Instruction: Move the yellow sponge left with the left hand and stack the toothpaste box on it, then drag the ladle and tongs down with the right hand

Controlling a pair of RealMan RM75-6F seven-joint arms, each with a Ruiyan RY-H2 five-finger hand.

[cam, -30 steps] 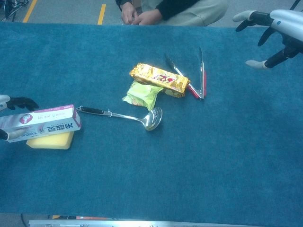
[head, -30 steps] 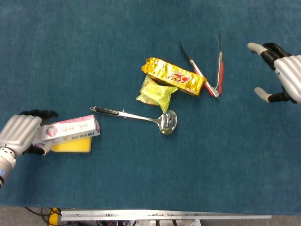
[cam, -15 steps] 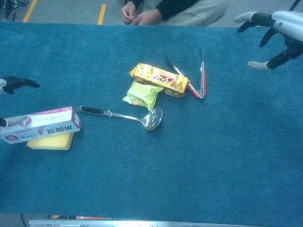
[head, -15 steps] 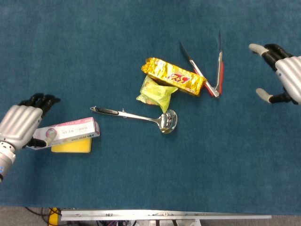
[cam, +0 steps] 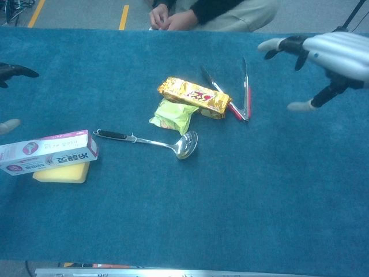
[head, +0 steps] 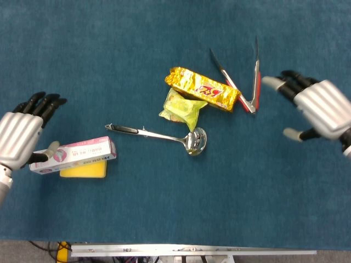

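Head view: pink-and-white toothpaste box (head: 74,155) rests on flat yellow sponge (head: 83,169); left hand (head: 21,138) spread, empty. Right hand (head: 317,110), fingers wide, empty, should next reach the red-handled metal tongs (head: 248,79).

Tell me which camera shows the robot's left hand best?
The head view. There the whole left hand shows, open, fingers spread beside the toothpaste box. The chest view catches only dark fingertips and the thumb tip at its left edge.
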